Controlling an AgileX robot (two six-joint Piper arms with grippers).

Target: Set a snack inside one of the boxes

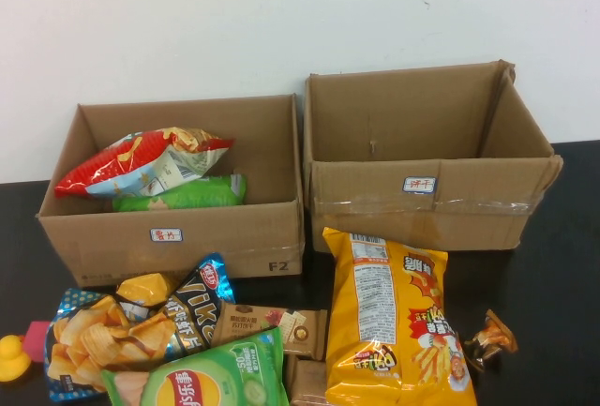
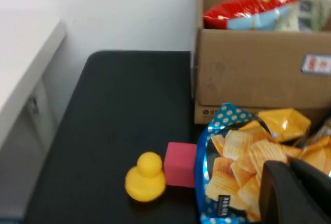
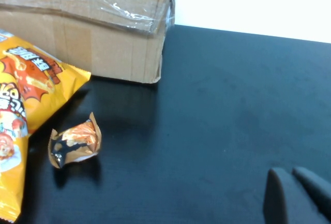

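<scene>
Two cardboard boxes stand at the back. The left box (image 1: 178,237) holds a red-and-white chip bag (image 1: 141,162) and a green bag (image 1: 187,192). The right box (image 1: 422,204) is empty. Snacks lie in front: a blue chip bag (image 1: 89,336), a green chip bag (image 1: 202,383), a large yellow bag (image 1: 394,317) and a small orange wrapped snack (image 1: 490,338). Neither gripper shows in the high view. My left gripper (image 2: 288,168) is shut and empty over the blue chip bag (image 2: 238,167). My right gripper (image 3: 290,175) is shut and empty over bare table, right of the orange snack (image 3: 75,144).
A yellow rubber duck (image 1: 11,357) and a pink block (image 1: 37,338) sit at the front left. A dark blue bag (image 1: 197,308), a small yellow packet (image 1: 145,287) and a brown carton (image 1: 272,324) lie among the snacks. The table is black.
</scene>
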